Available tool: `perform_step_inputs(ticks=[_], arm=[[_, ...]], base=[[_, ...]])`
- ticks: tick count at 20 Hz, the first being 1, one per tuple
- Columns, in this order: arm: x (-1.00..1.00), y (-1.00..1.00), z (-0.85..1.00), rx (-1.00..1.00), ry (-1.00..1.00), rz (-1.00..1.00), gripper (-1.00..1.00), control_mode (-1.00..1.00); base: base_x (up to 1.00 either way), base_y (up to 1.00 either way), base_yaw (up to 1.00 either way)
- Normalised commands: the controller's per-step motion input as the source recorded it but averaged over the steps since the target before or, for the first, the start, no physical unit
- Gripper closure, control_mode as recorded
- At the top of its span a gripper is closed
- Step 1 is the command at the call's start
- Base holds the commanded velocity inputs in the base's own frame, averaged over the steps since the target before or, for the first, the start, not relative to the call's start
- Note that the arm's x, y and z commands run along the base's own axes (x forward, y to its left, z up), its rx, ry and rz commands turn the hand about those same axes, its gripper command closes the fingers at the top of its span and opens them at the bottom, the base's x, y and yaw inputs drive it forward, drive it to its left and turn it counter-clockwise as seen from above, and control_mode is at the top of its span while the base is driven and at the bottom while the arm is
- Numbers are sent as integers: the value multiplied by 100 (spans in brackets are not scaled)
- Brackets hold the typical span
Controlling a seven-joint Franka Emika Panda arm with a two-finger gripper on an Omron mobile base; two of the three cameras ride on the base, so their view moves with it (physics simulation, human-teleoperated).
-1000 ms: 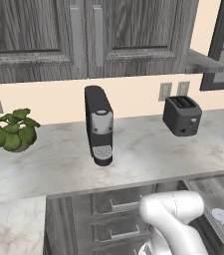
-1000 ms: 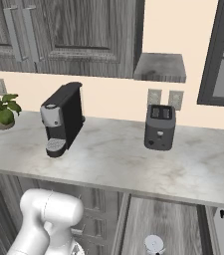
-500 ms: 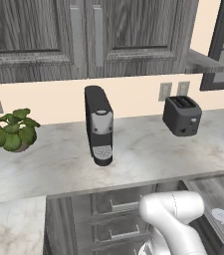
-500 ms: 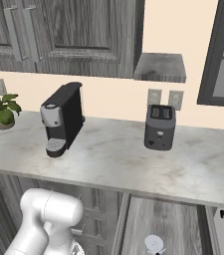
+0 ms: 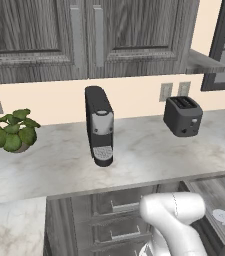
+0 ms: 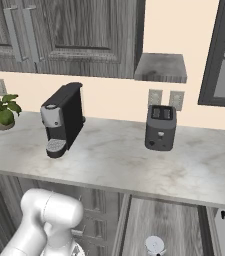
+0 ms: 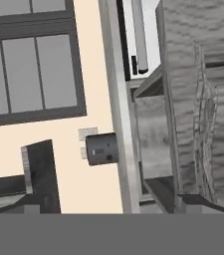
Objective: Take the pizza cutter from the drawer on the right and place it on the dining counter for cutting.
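Observation:
The drawer (image 5: 207, 194) stands pulled out under the long marble worktop, at the right of my arm. In it lies the pizza cutter (image 5: 222, 216), round pale wheel towards the worktop, black handle running off to the lower right. From the other side the wheel of the pizza cutter (image 6: 154, 245) shows on the drawer's (image 6: 160, 220) floor. The hand view is rolled sideways and looks at the toaster and the wall. My gripper (image 7: 113, 206) is open, its dark tips far apart and nothing between them. The dining counter is out of view.
On the long worktop (image 5: 59, 165) stand a black coffee machine (image 5: 100, 126), a dark toaster (image 5: 183, 116) and a potted plant (image 5: 14, 131). Closed drawers (image 5: 116, 220) lie left of my arm, wall cabinets (image 5: 84, 35) above, and a window (image 6: 224, 55) at the right.

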Motion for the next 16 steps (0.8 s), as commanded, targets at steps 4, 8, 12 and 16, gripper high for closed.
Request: perform_step_inputs(ticks=[4, 8, 12, 16], arm=[[5, 18, 55, 0, 7, 0, -100, -100], [21, 30, 41, -1, 12, 0, -100, -100], [36, 42, 34, -1, 14, 0, -100, -100], [45, 54, 24, -3, 17, 0, -100, -100]], base=[[0, 0, 0], [0, 0, 0], [0, 0, 0], [0, 0, 0]])
